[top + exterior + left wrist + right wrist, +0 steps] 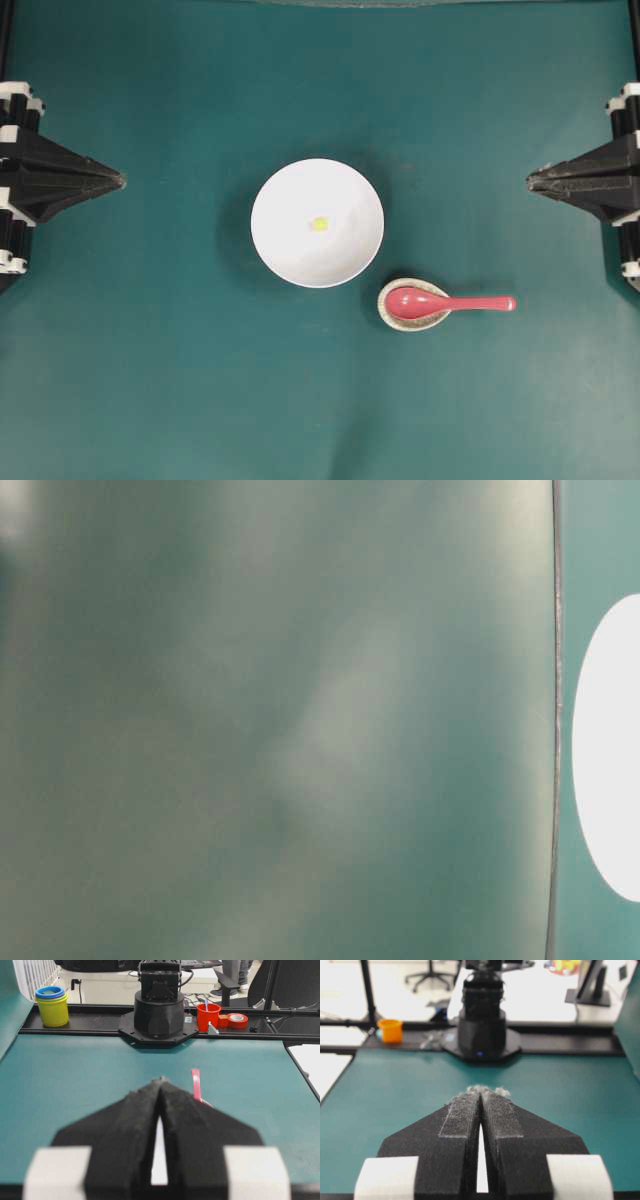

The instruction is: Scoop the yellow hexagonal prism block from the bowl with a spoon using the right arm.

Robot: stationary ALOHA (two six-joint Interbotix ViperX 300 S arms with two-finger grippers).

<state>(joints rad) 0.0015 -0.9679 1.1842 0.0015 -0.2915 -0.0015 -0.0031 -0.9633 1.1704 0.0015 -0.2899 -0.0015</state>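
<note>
tiny yellow hexagonal prism block (319, 224) lies inside white bowl (290, 250), mid-desk; pink-red spoon (450, 303) just beside it, handle toward right edge.

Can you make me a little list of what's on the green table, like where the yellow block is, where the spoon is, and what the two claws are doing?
yellow hexagonal prism block: lying inside the bowl, near its middle
bowl: white, round, at the centre of the table
spoon: pink-red, scoop resting in the speckled spoon rest, handle pointing toward the right claw's side
spoon rest: small, just beside the bowl
left claw: shut, holding nothing, far from the bowl
right claw: shut, holding nothing, spoon not picked up yet
table: green
</note>
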